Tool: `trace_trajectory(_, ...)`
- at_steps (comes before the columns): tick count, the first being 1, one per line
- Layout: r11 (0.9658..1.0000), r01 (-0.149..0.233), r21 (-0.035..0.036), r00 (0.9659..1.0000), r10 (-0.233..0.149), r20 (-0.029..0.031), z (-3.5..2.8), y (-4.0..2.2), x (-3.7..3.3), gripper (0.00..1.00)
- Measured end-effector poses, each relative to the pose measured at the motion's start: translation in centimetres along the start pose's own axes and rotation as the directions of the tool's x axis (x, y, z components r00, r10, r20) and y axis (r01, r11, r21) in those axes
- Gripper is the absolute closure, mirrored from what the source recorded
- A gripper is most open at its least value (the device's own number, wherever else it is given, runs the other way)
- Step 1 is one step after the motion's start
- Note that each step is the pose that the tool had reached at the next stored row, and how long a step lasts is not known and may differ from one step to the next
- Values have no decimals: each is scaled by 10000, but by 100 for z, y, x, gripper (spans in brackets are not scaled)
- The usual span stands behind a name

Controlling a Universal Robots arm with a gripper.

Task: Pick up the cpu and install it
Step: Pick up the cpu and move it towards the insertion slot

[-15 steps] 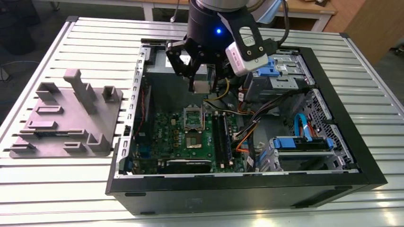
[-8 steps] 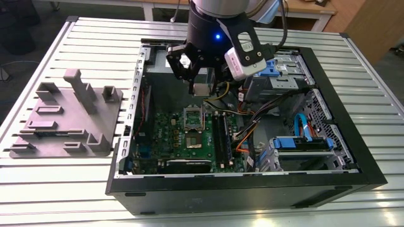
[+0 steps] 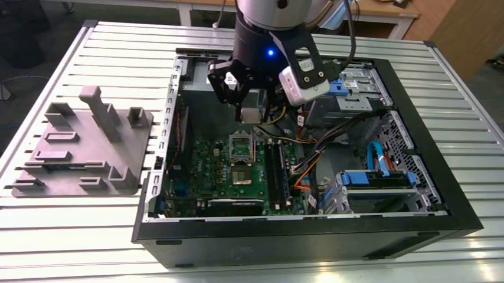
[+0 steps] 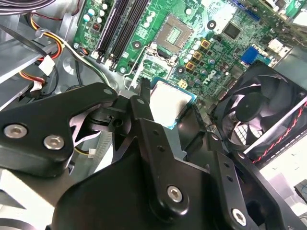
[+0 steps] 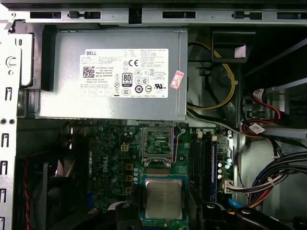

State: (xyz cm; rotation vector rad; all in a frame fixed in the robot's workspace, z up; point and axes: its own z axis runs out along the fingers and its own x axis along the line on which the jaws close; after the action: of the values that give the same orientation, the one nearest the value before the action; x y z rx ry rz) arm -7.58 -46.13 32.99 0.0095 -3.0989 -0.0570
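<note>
- Currently the gripper (image 3: 249,109) hangs inside the open computer case (image 3: 315,234), and I read its fingers as clamped on the cpu (image 3: 251,116).
- In the second wrist view one black finger (image 4: 140,102) presses against the chip's edge. The pale metal top faces up, with a green rim showing round it.
- In the first wrist view the chip sits level between two dark finger ends, silver face toward the camera.
- The chip is held in the air above the green motherboard (image 5: 115,158) and is not seated in anything.
- The socket (image 5: 158,143) lies open on the board with its contact bed showing. It appears just beside the held chip, away from the power supply (image 5: 67,86).
- A black fan (image 4: 256,112) with red wires stands near the gripper, at the case wall.
- Coloured cable bundles run along the far side of the board from the fan.
- On the exterior view's left, a grey tray (image 3: 87,154) with upright posts rests on the slatted metal table (image 3: 118,47), just beside the case.
</note>
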Motion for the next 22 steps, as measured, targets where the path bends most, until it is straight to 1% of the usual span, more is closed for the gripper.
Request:
trace_trajectory(8, 10000, 0, -2, 10000, 0, 1, 4, 0, 0, 53)
trace_trajectory(10, 10000, 0, -6, 10000, 0, 3, 19, -1, -1, 53)
trace_trajectory(15, 10000, 0, -2, 10000, 0, 1, 79, -3, -3, 53)
trace_trajectory(22, 10000, 0, -3, 10000, 0, 1, 196, -7, -8, 53)
